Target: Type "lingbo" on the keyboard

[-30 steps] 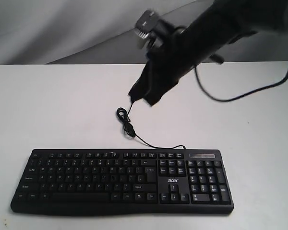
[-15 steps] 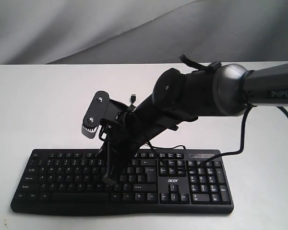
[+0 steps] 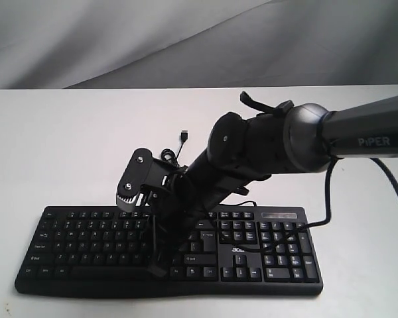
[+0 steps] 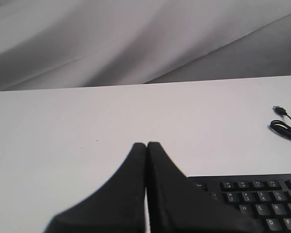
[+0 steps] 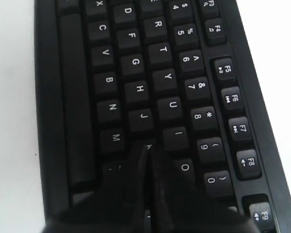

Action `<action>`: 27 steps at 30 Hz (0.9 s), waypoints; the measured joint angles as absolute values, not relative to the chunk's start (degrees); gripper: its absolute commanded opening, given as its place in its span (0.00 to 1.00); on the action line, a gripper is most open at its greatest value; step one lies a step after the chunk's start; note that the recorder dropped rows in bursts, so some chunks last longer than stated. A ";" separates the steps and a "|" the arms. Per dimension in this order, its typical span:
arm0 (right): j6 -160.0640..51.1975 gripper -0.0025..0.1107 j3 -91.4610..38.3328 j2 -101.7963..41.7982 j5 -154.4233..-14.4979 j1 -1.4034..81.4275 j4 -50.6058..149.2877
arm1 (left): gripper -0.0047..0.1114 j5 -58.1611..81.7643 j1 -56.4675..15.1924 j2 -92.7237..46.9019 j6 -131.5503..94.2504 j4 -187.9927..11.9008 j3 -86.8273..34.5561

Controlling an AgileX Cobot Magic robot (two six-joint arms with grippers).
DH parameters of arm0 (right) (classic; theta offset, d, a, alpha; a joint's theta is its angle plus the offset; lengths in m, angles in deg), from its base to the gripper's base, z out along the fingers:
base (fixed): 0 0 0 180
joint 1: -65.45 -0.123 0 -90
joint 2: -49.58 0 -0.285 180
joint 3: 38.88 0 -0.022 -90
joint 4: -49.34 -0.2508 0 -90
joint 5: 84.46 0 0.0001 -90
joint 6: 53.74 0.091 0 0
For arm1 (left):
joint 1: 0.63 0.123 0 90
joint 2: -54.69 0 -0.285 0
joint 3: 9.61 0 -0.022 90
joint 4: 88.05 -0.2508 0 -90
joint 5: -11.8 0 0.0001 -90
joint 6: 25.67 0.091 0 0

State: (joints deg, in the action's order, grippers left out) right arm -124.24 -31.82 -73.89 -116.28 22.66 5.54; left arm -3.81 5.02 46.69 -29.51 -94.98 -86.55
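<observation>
- Right now, your right end effector (image 5: 148,151) has its two fingers pressed together, with nothing pinched between them.
- Its joined tip sits over the K key (image 5: 149,145), whose legend just peeks out beside the tip in the right wrist view. You cannot tell from these views whether the key is actually pushed down.
- Seen from the exterior view, that arm reaches in from the right and slants down onto the middle of the letter block, hiding several keys beneath it.
- Your left end effector (image 4: 146,145) is likewise closed tight and holds nothing. It is held nearly level, well above the bench (image 4: 63,121) and out of the exterior view.
- The keyboard (image 3: 86,245) lies flat on the bench at the front of the exterior view, with its number pad toward the right.
- Its thin cable (image 3: 179,151) coils on the bench behind it, and the USB plug (image 3: 184,134) lies free.
</observation>
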 measured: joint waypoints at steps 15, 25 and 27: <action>-124.01 0.02 -31.82 -75.32 -115.59 22.66 5.76 | 0.04 -3.81 5.02 46.69 -29.51 -94.98 -86.55; -124.01 0.02 -31.82 -75.32 -115.49 22.66 5.76 | 0.04 -3.81 5.02 46.69 -29.51 -94.98 -86.55; -124.01 0.02 -31.82 -75.32 -115.60 22.66 5.76 | 0.04 -3.81 5.02 46.69 -29.51 -94.98 -86.55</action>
